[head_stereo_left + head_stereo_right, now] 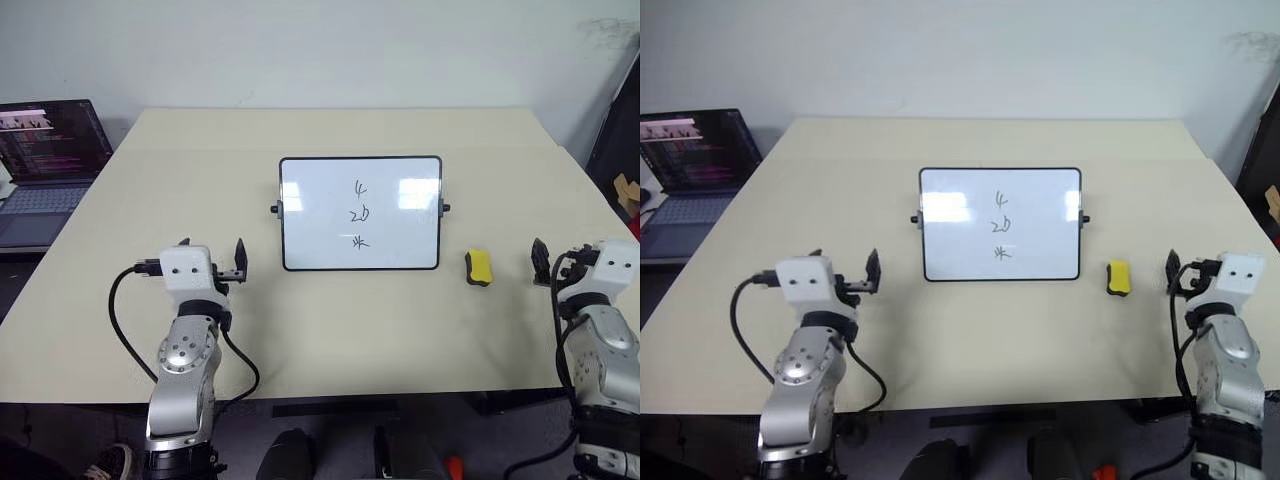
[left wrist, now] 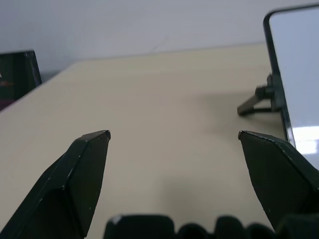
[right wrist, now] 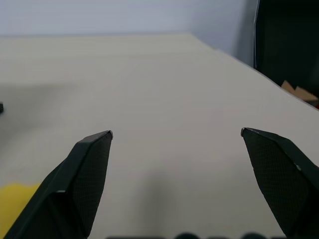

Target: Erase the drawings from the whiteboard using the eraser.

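The whiteboard (image 1: pixel 361 213) stands propped in the middle of the beige table (image 1: pixel 330 340), its black frame and side knobs visible. Three black drawings (image 1: pixel 360 214) run down its centre in a column. The yellow eraser (image 1: pixel 478 268) lies flat on the table just right of the board. My left gripper (image 1: pixel 213 258) hovers open and empty to the left of the board, whose edge (image 2: pixel 294 74) shows in the left wrist view. My right gripper (image 1: pixel 558 264) hangs open and empty a short way right of the eraser (image 3: pixel 12 201).
An open laptop (image 1: pixel 45 165) sits off the table's far left corner. A dark object (image 1: pixel 618 130) stands past the table's right edge. A white wall runs behind the table.
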`<state>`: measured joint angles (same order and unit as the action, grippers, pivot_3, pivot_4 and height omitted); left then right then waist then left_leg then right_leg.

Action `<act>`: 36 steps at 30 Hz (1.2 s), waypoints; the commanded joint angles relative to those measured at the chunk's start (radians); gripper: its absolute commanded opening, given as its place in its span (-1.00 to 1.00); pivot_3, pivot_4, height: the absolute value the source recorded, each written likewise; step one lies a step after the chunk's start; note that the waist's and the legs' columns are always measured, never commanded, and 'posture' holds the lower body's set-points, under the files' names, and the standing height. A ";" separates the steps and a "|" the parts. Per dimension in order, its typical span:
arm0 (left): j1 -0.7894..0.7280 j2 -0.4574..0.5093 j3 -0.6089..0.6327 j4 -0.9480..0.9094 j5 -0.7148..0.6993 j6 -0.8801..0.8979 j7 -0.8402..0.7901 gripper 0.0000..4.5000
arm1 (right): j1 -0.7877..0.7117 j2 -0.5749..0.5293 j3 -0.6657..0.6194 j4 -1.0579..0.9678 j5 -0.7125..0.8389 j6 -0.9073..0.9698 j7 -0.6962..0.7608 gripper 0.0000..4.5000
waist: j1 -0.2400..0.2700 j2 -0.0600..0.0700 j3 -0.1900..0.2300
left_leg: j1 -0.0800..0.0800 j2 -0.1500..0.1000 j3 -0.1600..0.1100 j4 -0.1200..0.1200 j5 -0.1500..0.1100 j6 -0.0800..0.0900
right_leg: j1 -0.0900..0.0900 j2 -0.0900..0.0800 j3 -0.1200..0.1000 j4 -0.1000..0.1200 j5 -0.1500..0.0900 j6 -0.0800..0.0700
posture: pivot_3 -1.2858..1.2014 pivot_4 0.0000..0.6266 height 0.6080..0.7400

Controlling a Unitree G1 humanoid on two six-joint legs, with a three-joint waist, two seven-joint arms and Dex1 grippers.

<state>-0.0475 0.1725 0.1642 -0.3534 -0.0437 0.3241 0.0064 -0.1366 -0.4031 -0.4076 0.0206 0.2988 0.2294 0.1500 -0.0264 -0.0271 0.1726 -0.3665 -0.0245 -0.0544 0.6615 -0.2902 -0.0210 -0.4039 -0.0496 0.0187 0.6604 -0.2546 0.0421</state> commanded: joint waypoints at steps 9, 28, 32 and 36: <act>-0.083 0.081 0.038 0.012 -0.136 -0.026 -0.179 1.00 | 0.008 0.018 -0.034 -0.238 0.096 0.152 -0.021 0.98 | 0.000 0.001 0.001 | -0.001 0.000 0.000 0.000 0.000 0.000 | -0.001 0.001 0.000 0.001 0.000 0.000 | 0.03 -0.52 1.00; -0.504 0.463 -0.224 0.201 -0.454 0.103 -1.071 1.00 | -0.040 0.117 0.114 -0.528 0.165 0.603 -0.224 0.98 | -0.006 0.001 0.002 | -0.002 0.000 -0.001 0.000 0.000 0.000 | -0.002 0.005 -0.001 -0.001 0.000 0.000 | 0.03 -0.52 1.00; -0.569 0.464 -0.241 0.297 -0.427 0.069 -1.138 1.00 | -0.080 0.132 0.172 -0.453 0.097 0.581 -0.238 0.98 | -0.006 0.002 0.002 | -0.001 0.001 -0.001 -0.001 0.000 0.000 | -0.002 0.005 -0.001 -0.001 0.000 0.000 | 0.03 -0.52 1.00; -0.587 0.480 -0.262 0.293 -0.431 0.061 -1.224 1.00 | -0.092 0.159 0.176 -0.381 0.052 0.532 -0.251 0.98 | -0.005 0.002 0.002 | -0.002 0.001 -0.001 -0.001 0.000 0.000 | -0.002 0.005 -0.001 -0.002 0.000 0.000 | 0.03 -0.52 1.00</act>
<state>-0.6099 0.6365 -0.0970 -0.0375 -0.4662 0.4043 -1.1783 -0.2130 -0.2479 -0.2151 -0.3617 0.3692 0.8018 -0.0945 -0.0315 -0.0255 0.1741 -0.3691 -0.0238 -0.0557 0.6609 -0.2905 -0.0205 -0.4059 -0.0445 0.0179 0.6578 -0.2549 0.0420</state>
